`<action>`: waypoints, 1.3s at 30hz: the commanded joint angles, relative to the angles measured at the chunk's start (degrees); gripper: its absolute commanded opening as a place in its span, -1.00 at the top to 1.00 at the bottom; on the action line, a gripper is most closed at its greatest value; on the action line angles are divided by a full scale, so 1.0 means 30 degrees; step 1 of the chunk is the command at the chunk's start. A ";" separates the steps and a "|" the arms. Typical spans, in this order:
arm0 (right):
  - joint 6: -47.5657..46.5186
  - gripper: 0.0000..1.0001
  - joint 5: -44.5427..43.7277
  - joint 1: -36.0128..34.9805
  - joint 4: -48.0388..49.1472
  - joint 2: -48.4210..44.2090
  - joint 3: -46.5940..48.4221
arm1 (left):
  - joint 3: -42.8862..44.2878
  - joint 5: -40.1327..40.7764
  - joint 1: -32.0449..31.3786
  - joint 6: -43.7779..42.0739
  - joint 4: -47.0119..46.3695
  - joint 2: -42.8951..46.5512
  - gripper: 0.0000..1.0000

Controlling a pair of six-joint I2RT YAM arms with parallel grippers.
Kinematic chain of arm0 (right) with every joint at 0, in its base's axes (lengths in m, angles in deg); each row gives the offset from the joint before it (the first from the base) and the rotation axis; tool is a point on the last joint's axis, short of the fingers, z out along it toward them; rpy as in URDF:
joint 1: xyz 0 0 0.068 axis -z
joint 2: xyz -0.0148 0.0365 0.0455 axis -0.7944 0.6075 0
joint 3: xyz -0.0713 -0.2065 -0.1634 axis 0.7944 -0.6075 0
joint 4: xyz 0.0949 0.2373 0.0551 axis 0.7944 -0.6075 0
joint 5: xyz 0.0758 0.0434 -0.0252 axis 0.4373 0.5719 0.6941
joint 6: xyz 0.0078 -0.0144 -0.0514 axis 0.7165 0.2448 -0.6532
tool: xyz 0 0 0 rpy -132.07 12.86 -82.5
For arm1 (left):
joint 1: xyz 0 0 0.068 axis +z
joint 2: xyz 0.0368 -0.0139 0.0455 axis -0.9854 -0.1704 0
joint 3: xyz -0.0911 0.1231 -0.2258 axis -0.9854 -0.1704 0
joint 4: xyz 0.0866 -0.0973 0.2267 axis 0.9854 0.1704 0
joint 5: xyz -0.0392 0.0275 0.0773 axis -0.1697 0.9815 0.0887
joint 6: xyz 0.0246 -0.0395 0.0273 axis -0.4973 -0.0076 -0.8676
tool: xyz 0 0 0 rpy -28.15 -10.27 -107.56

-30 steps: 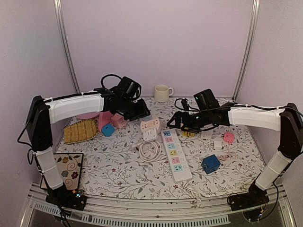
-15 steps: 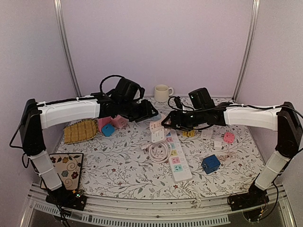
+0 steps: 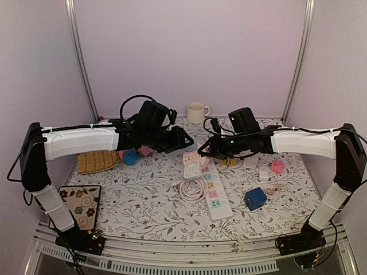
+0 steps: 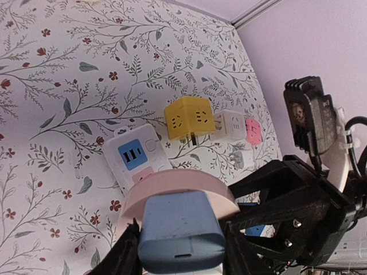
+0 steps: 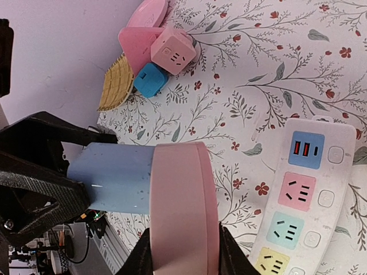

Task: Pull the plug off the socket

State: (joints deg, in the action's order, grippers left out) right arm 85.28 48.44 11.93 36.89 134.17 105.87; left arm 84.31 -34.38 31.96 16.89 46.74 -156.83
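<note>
One plug (image 4: 180, 230) still seated in socket (image 5: 183, 200), cable coil (image 3: 192, 188) shifted right

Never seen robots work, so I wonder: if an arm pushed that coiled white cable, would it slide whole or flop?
Likely floppy: the cable hangs in loose, uneven loops, so a push would probably distort the coil rather than shift it whole. It looks thin, so probably light. It hangs in the air, so the power strip wouldn't block it.
</note>
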 commanded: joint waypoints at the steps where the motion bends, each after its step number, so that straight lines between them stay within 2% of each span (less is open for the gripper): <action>1: 0.0216 0.69 -0.0137 -0.0031 0.0242 -0.0310 -0.0242 | -0.0179 -0.0284 -0.0324 0.0056 -0.2415 0.1312 0.82; 9: 0.0206 0.91 -0.2608 -0.0047 -0.1640 -0.0712 0.0070 | -0.0423 0.0209 -0.1105 -0.0873 -0.3277 0.1679 0.81; 14: 0.0048 0.92 -0.4116 -0.0040 -0.2137 -0.1234 -0.0177 | -0.0660 0.0507 -0.1196 -0.1144 -0.3750 0.2090 0.81; 22: -0.0228 0.93 -0.4912 0.0008 -0.2621 -0.1047 0.0157 | -0.2413 0.0163 -0.0846 -0.0855 -0.5795 0.3593 0.77; 34: -0.0580 0.94 -0.5672 0.0327 -0.3257 -0.0762 0.0453 | -0.3791 -0.1046 0.0026 -0.1028 -0.5874 0.4832 0.76; 39: -0.0753 0.94 -0.5777 0.0342 -0.3511 -0.0436 0.0802 | -0.1795 -0.0400 -0.0412 -0.2282 -0.3400 0.4101 0.78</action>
State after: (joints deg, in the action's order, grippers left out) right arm 81.94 42.40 9.77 32.37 130.74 107.80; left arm 73.18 -34.00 31.33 13.70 35.06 -148.26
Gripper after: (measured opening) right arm 0.294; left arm 0.415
